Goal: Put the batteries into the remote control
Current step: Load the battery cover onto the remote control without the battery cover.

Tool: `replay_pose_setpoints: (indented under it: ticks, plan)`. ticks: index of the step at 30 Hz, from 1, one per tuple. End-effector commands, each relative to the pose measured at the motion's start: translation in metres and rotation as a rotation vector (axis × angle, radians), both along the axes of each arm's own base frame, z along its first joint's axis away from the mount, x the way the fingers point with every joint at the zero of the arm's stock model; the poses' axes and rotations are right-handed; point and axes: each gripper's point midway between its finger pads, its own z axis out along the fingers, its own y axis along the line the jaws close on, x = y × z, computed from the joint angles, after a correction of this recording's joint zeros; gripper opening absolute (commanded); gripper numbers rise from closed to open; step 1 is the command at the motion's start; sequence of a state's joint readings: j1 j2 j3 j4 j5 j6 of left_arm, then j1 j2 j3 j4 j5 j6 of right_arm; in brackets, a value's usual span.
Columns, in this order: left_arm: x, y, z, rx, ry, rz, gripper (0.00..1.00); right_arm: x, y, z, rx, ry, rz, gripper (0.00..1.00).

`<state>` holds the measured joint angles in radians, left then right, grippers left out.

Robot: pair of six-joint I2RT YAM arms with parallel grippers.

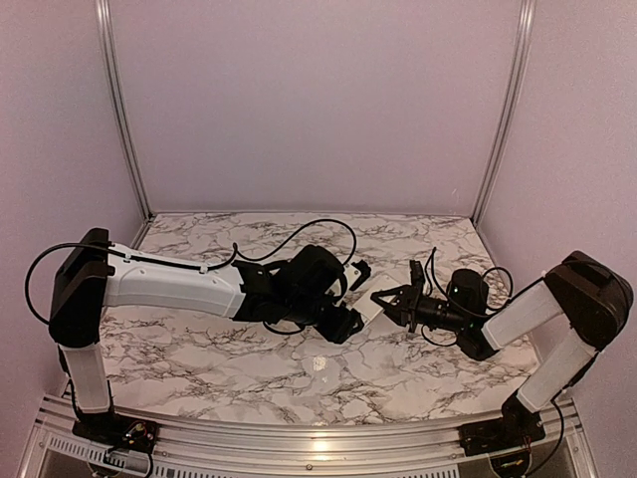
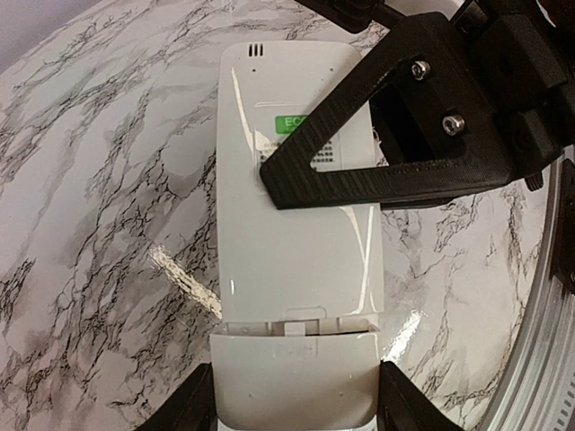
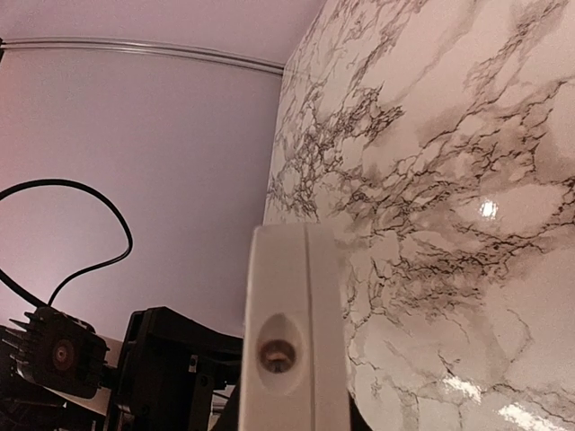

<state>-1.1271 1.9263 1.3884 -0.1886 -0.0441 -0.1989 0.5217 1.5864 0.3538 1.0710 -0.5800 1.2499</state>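
Note:
The white remote control (image 2: 296, 269) lies back side up with a green label, off the table between both grippers. My left gripper (image 2: 296, 409) is opening around its battery-cover end; the cover (image 2: 296, 377) sits slightly ajar, with a thin gap at its seam. My right gripper (image 1: 386, 297) is shut on the other end, one black finger (image 2: 359, 162) lying across the remote's back. The right wrist view shows the remote's long side edge-on (image 3: 292, 341), with a small oval recess, between my right gripper's (image 3: 292, 417) fingers. In the top view the remote (image 1: 370, 309) bridges the left gripper (image 1: 348, 321) and the right one. The batteries are out of view.
The marble tabletop (image 1: 219, 349) is bounded by purple walls at the back and sides and a metal rail (image 1: 299, 438) at the near edge. Black cables (image 1: 299, 234) loop above the left arm. A small bright spot (image 1: 318, 363) shows on the table near the front.

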Motion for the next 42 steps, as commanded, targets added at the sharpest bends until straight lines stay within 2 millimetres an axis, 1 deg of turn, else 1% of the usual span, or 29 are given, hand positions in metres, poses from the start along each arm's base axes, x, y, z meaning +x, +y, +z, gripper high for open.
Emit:
replay_pose_setpoints:
  ticks: [1,6,10,15,19,21,22,25,26,27,28,30,32,36,37,42]
  plan:
    - [-0.01,0.006,-0.029,0.067,0.048,-0.018,0.59,-0.003,0.004,0.024,0.06,-0.063,0.018,0.0]
    - [-0.019,0.003,-0.035,0.06,0.078,-0.065,0.62,-0.004,0.006,0.027,0.069,-0.068,0.028,0.0]
    - [-0.023,0.005,-0.04,0.08,0.082,-0.091,0.65,-0.005,0.006,0.03,0.081,-0.069,0.032,0.0]
    - [-0.019,0.008,-0.045,0.11,0.074,-0.071,0.66,-0.005,0.006,0.032,0.09,-0.069,0.033,0.0]
    - [-0.017,0.009,-0.043,0.109,0.068,-0.063,0.69,-0.006,0.006,0.03,0.086,-0.063,0.032,0.0]
    - [-0.017,0.009,-0.038,0.1,0.065,-0.062,0.72,-0.006,0.006,0.028,0.083,-0.059,0.032,0.0]
    - [-0.013,0.011,-0.036,0.104,0.047,-0.046,0.75,-0.006,0.005,0.027,0.081,-0.059,0.031,0.0]
    - [-0.011,0.011,-0.024,0.082,0.024,-0.042,0.84,-0.005,0.005,0.024,0.073,-0.051,0.028,0.0]
    - [-0.011,0.01,-0.018,0.065,0.013,-0.043,0.88,-0.005,0.005,0.023,0.072,-0.049,0.027,0.0]
    - [-0.011,0.011,-0.014,0.053,0.007,-0.043,0.96,-0.005,0.004,0.022,0.07,-0.048,0.026,0.0]
    - [-0.012,0.011,-0.008,0.037,0.001,-0.043,0.99,-0.005,0.004,0.022,0.071,-0.049,0.025,0.0]
    - [-0.014,0.012,0.002,0.008,-0.01,-0.057,0.99,-0.004,0.003,0.022,0.074,-0.053,0.023,0.0]
    - [-0.018,0.016,0.008,-0.011,-0.014,-0.066,0.99,-0.001,-0.001,0.024,0.079,-0.061,0.013,0.0]
    - [-0.038,0.023,0.025,-0.123,0.037,-0.129,0.99,0.003,-0.008,0.034,0.09,-0.096,0.004,0.0]
    - [-0.043,0.028,0.024,-0.15,0.067,-0.132,0.99,0.004,-0.009,0.038,0.095,-0.109,0.005,0.0]
    - [-0.044,0.048,0.05,-0.38,0.201,-0.135,0.99,0.001,-0.004,0.055,0.126,-0.168,0.049,0.0]
